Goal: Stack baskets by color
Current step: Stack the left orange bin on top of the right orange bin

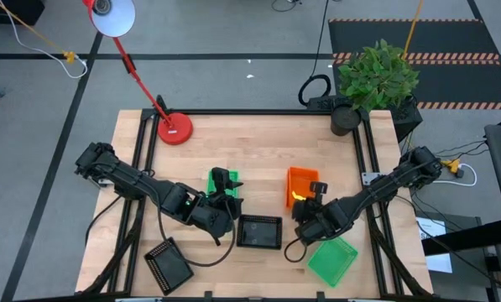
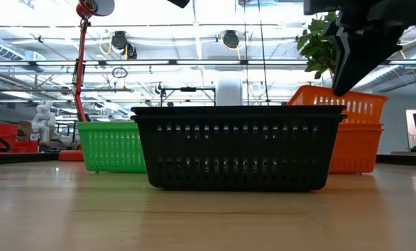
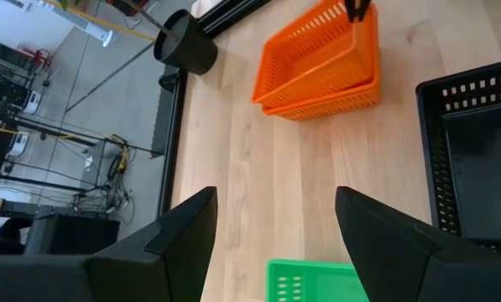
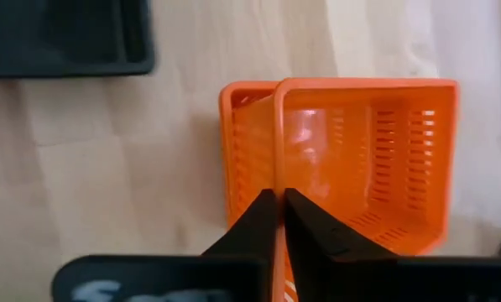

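Note:
Two orange baskets [image 1: 299, 180] sit one inside the other, right of the table's middle; the upper one [image 4: 363, 143] lies askew in the lower one [image 4: 246, 151]. My right gripper [image 4: 281, 201] is shut on the upper one's wall. A green basket [image 1: 213, 179] stands left of centre, with my open left gripper [image 3: 275, 235] above it, touching nothing. A black basket [image 1: 258, 231] stands upright near the middle front. Another black basket [image 1: 168, 264] lies at the front left, and another green one [image 1: 332, 260] at the front right. My right gripper pinches one side wall of the upper orange basket at its rim [image 4: 278, 180], one finger [image 4: 313, 231] inside that basket and the other [image 4: 258, 220] outside it. The fingers come from above, slanting down. The basket rests in the lower orange basket, shifted to one side.
A red lamp base [image 1: 174, 128] with its slanted stem stands at the far left. A black plant pot [image 1: 344, 119] sits at the far right corner. Black frame rails [image 1: 367, 159] run along the table's edges. Bare wood lies between the green and orange baskets.

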`<action>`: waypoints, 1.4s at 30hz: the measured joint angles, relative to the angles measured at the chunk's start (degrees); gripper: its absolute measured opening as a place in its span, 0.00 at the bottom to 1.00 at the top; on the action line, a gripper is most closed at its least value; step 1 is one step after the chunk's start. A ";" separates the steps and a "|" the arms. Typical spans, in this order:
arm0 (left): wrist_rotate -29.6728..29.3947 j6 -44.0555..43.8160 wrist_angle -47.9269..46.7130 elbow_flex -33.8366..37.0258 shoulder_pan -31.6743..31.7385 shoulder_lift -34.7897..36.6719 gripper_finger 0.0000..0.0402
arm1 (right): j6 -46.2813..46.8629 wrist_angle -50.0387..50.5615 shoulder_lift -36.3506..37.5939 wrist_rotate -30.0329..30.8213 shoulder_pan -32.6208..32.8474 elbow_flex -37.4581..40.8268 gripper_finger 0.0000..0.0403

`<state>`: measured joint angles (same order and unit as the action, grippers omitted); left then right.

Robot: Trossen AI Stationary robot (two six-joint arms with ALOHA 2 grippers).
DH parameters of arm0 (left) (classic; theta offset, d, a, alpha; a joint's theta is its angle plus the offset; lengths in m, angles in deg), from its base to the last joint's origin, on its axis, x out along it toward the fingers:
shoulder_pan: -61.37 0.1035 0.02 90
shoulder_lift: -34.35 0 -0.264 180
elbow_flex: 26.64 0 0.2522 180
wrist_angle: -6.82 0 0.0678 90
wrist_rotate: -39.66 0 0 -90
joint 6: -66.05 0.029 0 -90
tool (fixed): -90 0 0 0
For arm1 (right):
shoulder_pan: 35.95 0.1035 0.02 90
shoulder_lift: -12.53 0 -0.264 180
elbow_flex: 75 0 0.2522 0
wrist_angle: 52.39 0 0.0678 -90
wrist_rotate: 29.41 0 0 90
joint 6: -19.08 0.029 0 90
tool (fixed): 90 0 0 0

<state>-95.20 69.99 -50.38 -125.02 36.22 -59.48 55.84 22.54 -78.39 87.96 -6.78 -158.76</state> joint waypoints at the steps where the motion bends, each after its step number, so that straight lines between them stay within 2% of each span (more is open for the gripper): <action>1: 0.00 -0.06 0.00 0.00 0.00 -0.01 0.61 | 0.00 -0.50 0.00 -0.53 0.00 0.00 0.04; 6: 0.00 -0.25 -0.02 0.00 0.00 -0.01 0.61 | 0.02 -2.34 0.00 -0.63 0.02 0.00 0.09; 15: 2.89 -0.45 -0.03 0.00 0.00 -0.01 0.61 | 0.74 -3.55 1.77 -0.40 0.28 0.00 0.26; 20: 2.90 -0.49 -0.13 0.00 -0.07 -0.01 0.61 | 5.15 2.02 2.69 -0.48 1.20 -0.02 0.30; 25: 2.96 -1.19 -1.39 0.00 -0.09 -0.01 0.61 | 10.30 14.00 2.67 -2.19 2.45 -0.02 0.25; 29: 2.99 -1.28 -1.60 0.02 -0.08 -0.01 0.61 | 11.42 19.00 3.09 -2.01 2.17 1.10 0.19; 37: 2.99 -1.37 -1.62 0.02 -0.04 -0.01 0.61 | 5.19 13.14 3.65 -2.18 -3.10 11.00 0.02; 42: 2.99 -1.48 -1.81 0.02 -0.04 -0.01 0.61 | -0.97 8.66 3.65 -2.16 -7.42 14.15 0.01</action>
<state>-92.20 68.51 -52.20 -125.00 36.18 -59.50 54.87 31.20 -74.74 85.80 -14.20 -144.61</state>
